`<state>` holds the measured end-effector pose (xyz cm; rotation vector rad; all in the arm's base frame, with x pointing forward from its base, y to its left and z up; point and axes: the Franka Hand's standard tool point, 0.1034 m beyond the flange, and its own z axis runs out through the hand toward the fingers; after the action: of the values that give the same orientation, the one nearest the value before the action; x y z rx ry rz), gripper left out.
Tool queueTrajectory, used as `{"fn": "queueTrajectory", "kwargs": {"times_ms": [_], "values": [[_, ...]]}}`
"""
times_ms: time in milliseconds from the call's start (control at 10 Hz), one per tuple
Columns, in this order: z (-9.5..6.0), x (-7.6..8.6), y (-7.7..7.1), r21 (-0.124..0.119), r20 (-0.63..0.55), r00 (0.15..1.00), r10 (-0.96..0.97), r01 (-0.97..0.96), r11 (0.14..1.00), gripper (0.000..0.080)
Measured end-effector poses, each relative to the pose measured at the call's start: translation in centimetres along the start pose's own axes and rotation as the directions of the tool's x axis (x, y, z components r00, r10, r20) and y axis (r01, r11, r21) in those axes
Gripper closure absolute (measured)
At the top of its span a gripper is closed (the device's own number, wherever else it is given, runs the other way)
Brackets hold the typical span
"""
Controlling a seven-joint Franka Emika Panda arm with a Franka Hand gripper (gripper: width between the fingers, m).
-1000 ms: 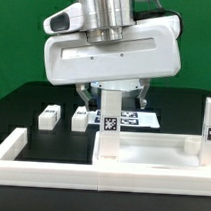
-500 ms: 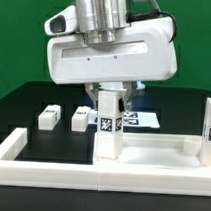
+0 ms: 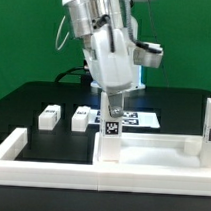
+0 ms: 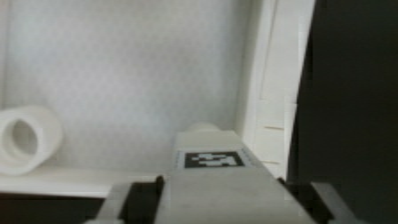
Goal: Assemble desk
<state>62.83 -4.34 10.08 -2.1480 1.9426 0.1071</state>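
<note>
The white desk top (image 3: pixel 156 159) lies at the front with its rim up. A white leg (image 3: pixel 112 134) with a square tag stands upright at its corner on the exterior view's left. My gripper (image 3: pixel 114 102) is tilted, comes down on that leg from above, and is shut on its upper part. In the wrist view the leg (image 4: pixel 217 170) fills the gap between my fingers (image 4: pixel 143 203), over the desk top's floor (image 4: pixel 125 80) and a round socket (image 4: pixel 22 140). A second leg (image 3: pixel 210 123) stands at the desk top's right corner. Two loose legs (image 3: pixel 50 116) (image 3: pixel 81 117) lie behind on the left.
The marker board (image 3: pixel 141 118) lies flat behind the desk top. A long white bar with an arm reaching back at its left end runs along the front left. The table is black, with a green backdrop.
My hand has turned about the leg and tilted, from broadside to edge-on. The leg stays at the same corner of the desk top and looks lower.
</note>
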Motion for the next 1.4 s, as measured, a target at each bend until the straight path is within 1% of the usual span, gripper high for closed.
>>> {"fn": "queueTrajectory", "kwargs": {"times_ms": [200,300,400,500,600,700,800,900,1000,1100,1200,1300,1400], "values": [[0.01,-0.01,0.01,-0.001,-0.001,0.999,-0.037,0.037,0.999,0.0506],[0.00,0.05,-0.02,0.000,-0.004,0.995,-0.096,0.096,0.995,0.0447],[-0.16,0.47,-0.18,0.008,-0.017,0.948,-0.318,0.319,0.948,0.0264],[-0.16,0.52,-0.01,-0.001,-0.006,0.840,-0.542,0.542,0.840,0.0185],[-0.07,0.21,0.26,-0.010,0.015,0.771,-0.636,0.637,0.771,0.0185],[-0.09,0.31,0.22,-0.009,0.011,0.724,-0.689,0.689,0.724,0.0157],[-0.07,0.33,0.24,-0.008,0.012,0.674,-0.738,0.738,0.674,0.0152],[-0.09,0.35,0.25,-0.009,0.012,0.606,-0.795,0.795,0.606,0.0152],[-0.36,0.66,0.17,-0.046,0.011,0.361,-0.933,0.932,0.360,0.0150],[-0.30,0.56,-0.10,-0.091,0.033,0.037,-0.999,0.995,0.034,0.0150],[-0.10,0.49,-0.01,-0.091,0.043,-0.016,-0.999,0.996,-0.020,0.0150],[-0.11,0.59,0.03,-0.093,0.040,0.029,-0.999,0.995,0.025,0.0150],[-0.10,0.57,0.03,-0.093,0.037,0.051,-0.998,0.995,0.047,0.0251]]}}
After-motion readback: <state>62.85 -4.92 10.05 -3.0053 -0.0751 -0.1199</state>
